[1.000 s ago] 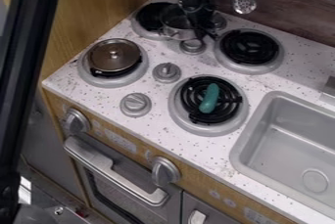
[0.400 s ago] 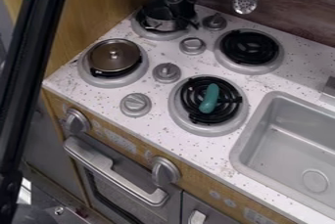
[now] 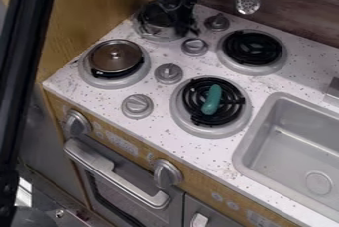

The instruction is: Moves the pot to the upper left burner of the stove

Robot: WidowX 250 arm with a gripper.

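Front left corner: from where I stand, the counter [image 3: 192,149] narrows to a point here, and the brown lid [image 3: 115,63] sits on a burner just in from the left edge.
Front edge: a dial [image 3: 137,106] stands between that burner and the edge, with a strip of speckled top beside it.
Back left corner: the pot [image 3: 156,19] is at the upper left burner [image 3: 138,28], close to the counter's left edge.
Gripper: the black gripper [image 3: 182,28] hangs over the pot's right side; I can't make out whether it is clamped or spread.
Middle: three more dials stand between the left and right burners, bare counter around them.
Right of middle: the green toy [image 3: 212,99] lies on the front right burner [image 3: 187,127], speckled top between it and the front edge.
Back edge: another burner [image 3: 278,65] sits below the hanging slotted spoon [image 3: 248,2].
Right side: the grey sink [image 3: 246,144] takes up this end.
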